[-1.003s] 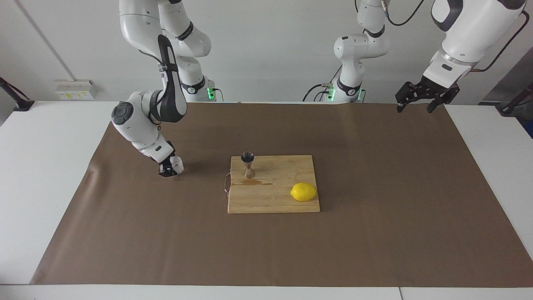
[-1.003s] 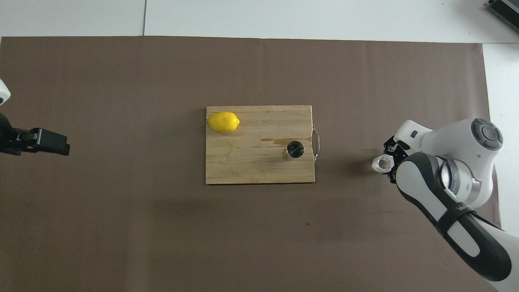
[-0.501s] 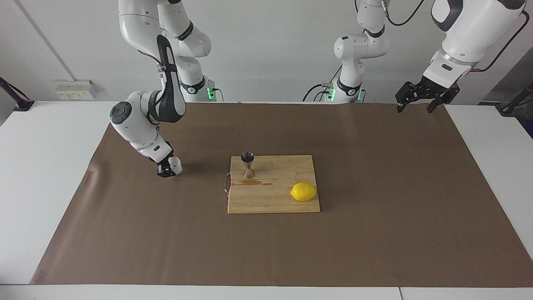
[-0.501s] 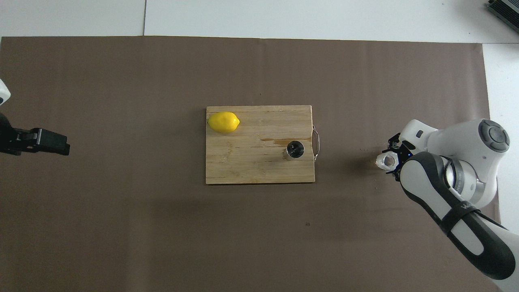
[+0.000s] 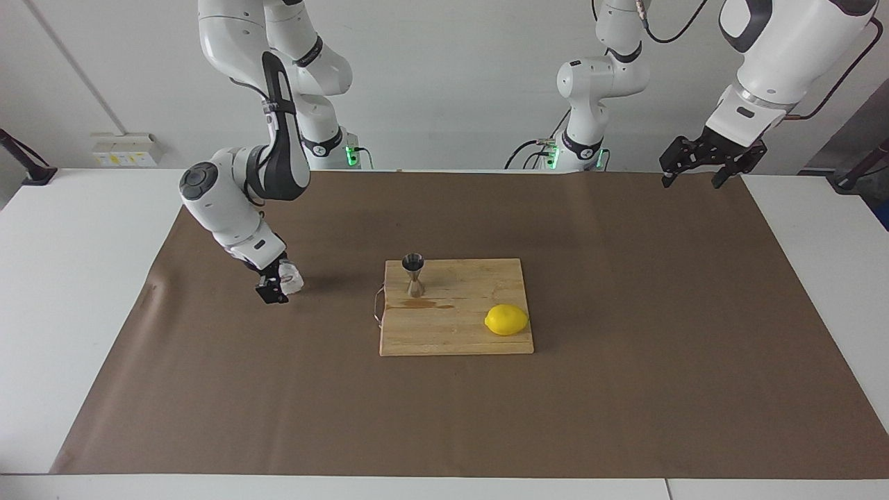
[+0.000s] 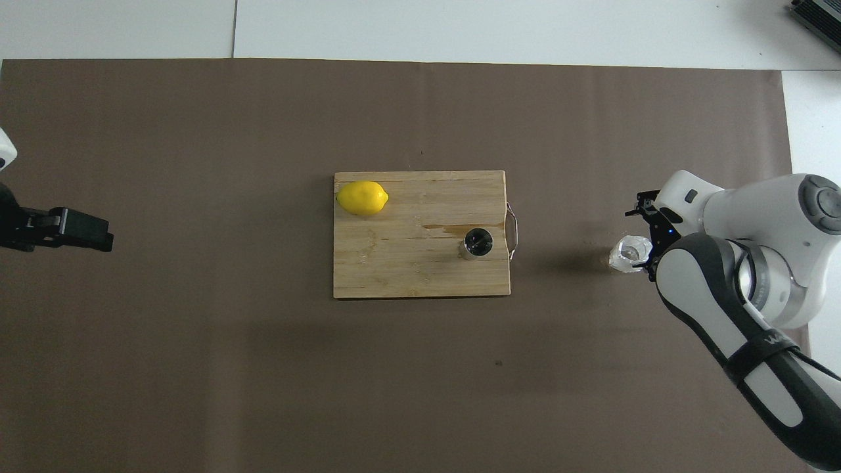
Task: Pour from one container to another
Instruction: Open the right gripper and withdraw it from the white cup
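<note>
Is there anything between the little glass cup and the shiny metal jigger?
Only bare brown mat and the cutting board's wire handle lie between the glass cup and the jigger, as the overhead view shows.

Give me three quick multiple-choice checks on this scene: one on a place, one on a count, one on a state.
1. Where does the shiny steel hourglass jigger stand?
A. on the wooden cutting board
B. on the brown mat
C. on the yellow lemon

2. How many yellow lemons are there?
A. none
B. one
C. two

3. How is the small clear faceted glass cup?
A. upside down on the board
B. upright on the brown mat
C. held high over the jigger

Answers: 1 A, its base sits on the board. 2 B, a single lemon lies on the board. 3 B, it rests on the mat beside the right gripper, mouth up.
</note>
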### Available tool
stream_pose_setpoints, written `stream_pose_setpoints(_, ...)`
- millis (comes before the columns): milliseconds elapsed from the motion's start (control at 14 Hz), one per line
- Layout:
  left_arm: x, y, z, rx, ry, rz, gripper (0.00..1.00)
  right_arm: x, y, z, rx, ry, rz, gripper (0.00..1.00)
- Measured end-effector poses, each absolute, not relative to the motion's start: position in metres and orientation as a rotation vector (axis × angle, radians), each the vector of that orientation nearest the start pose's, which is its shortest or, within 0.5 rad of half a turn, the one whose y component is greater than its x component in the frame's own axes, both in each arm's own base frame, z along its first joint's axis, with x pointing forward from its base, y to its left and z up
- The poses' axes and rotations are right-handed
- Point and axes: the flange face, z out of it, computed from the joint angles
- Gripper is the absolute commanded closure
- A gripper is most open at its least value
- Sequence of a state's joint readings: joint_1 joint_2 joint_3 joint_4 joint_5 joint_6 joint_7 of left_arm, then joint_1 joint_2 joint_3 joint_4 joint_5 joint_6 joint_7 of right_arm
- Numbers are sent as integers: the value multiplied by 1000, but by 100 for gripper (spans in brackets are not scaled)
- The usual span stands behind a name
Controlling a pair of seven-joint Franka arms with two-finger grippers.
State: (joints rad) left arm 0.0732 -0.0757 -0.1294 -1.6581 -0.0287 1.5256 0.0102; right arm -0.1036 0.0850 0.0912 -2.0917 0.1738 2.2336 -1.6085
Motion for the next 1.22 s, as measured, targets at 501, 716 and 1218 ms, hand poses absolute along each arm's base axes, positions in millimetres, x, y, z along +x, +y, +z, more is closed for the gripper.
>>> stream_pose_setpoints(501, 524, -35, 620, -3156, 104, 91, 0, 585, 42, 472, -2753, -1464, -187, 0)
stream_pose_setpoints(716, 524, -35, 620, -3156, 104, 91, 0, 578, 52, 500, -2952, -994, -197, 0)
stream_pose_setpoints(1218, 524, -35, 620, -3156, 104, 91, 0, 552, 51, 540, -3133, -161, -145, 0)
